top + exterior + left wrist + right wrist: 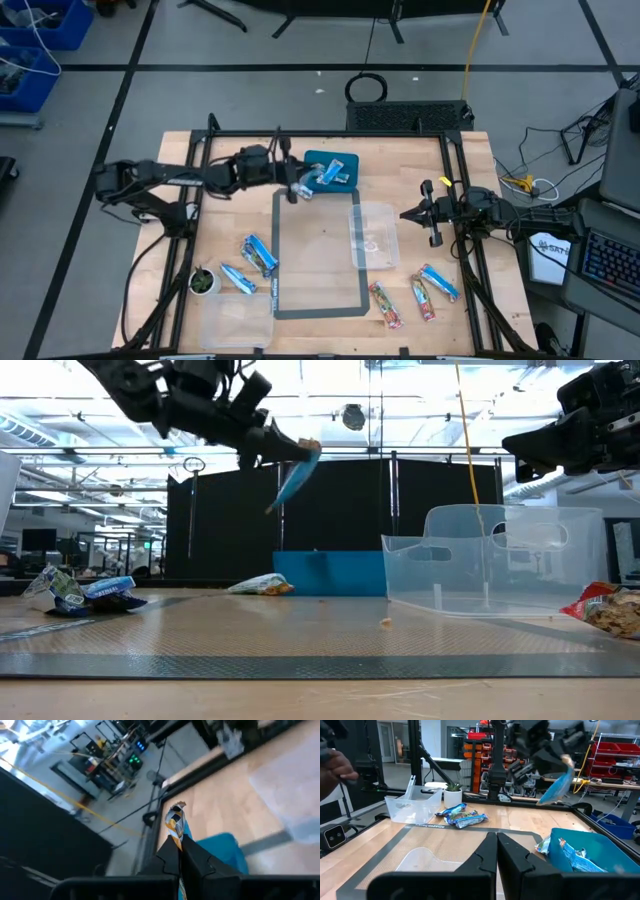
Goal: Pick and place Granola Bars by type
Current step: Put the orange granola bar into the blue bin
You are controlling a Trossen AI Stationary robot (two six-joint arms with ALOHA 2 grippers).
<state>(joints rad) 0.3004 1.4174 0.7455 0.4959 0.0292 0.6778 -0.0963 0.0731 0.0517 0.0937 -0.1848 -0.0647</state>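
My left gripper (298,189) is raised above the table beside the blue tray (343,160) and is shut on a blue-wrapped granola bar (297,475). The tray holds a few blue-wrapped bars (572,857). Three more blue bars (258,254) lie flat on the table to the mat's left. Two red-patterned bars (386,304) and one blue bar (438,283) lie near the table's front right. My right gripper (432,215) hovers shut at the table's right, beside the clear bin (373,236), touching nothing. My left gripper pinches the blue bar between its two fingers near one end (175,822); the crimped tip pokes out past the fingertips. The fingers (268,444) slant down from the table's left. The bar hangs tilted below them, lifted clear, its free end (276,504) lowest.
A second clear bin (236,320) sits at the front left, with a small green-topped pot (203,282) beside it. The grey mat (318,262) covers the table's middle. Black frame rails (455,175) run along both sides of the table. A person's hand (337,767) shows beyond the table.
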